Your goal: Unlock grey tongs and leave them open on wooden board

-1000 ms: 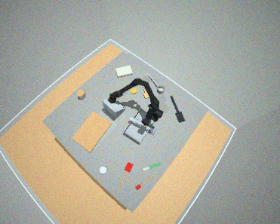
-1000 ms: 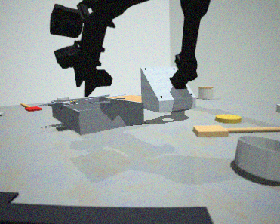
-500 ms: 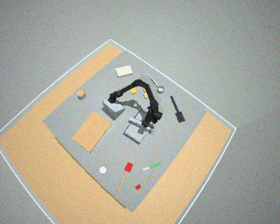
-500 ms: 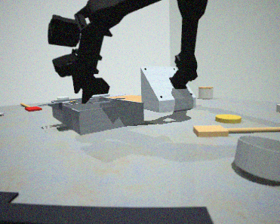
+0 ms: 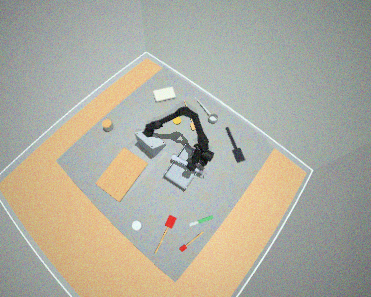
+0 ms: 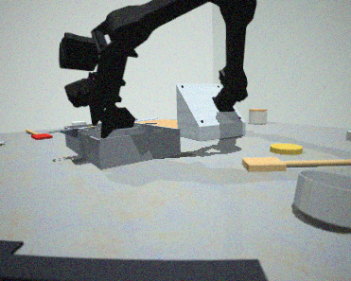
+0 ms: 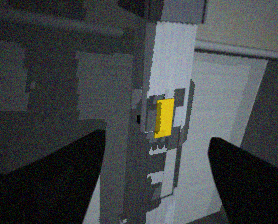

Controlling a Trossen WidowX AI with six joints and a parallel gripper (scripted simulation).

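The grey tongs (image 5: 177, 159) (image 7: 174, 60) lie across the roasting tin (image 5: 178, 178) (image 6: 125, 151). In the wrist view they run upright through the middle of the picture, with a yellow piece (image 7: 165, 118) on them. My gripper (image 7: 157, 141) (image 6: 105, 128) is partly open and points down over the tin. Its two dark fingers stand on either side of the tongs, with a gap on both sides. In the top view the arm hides part of the tongs. The wooden board (image 5: 121, 175) (image 6: 165, 123) lies beside the tin, with nothing on it.
A pale slanted block (image 5: 152, 147) (image 6: 201, 122) stands near the tin and the board. A dark spatula (image 5: 238, 154), a ladle (image 5: 213, 119), a yellow disc (image 5: 177, 121) (image 6: 286, 149), a red spatula (image 5: 170, 221) and a white disc (image 5: 136, 225) lie around.
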